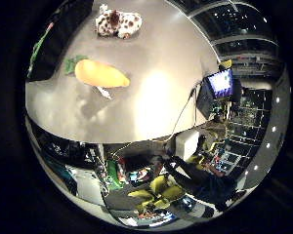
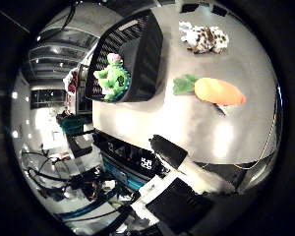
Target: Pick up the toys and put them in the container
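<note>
One toy is already in the container: a green plush toy (image 2: 111,77) sits inside the black slatted basket (image 2: 142,54), which stands on the grey surface (image 2: 187,128) near one of its edges. Two toys are left out. The orange carrot plush (image 2: 220,91), with its green leaf end pointing towards the basket, lies flat on the surface just beside the basket's wall but not touching it. The spotted brown-and-white plush (image 2: 204,38) lies further along the surface, beyond the carrot as seen from the palm, and also apart from the basket.

So by my reading the task is about a third done: one toy stowed, two still to be lifted and dropped in.

Both toys and the basket look small in both palm views, so the robot hand appears to be held well above the surface and off towards its edge, with nothing close to the palm. Only one finger shows clearly, in the thumb side view, so I cannot tell whether the robot hand is spread or curled; nothing appears to be held in front of the palm.

Of the two remaining toys, the carrot is the nearer to the robot hand and lies clear of the other, which makes it the likely next pick.
</note>
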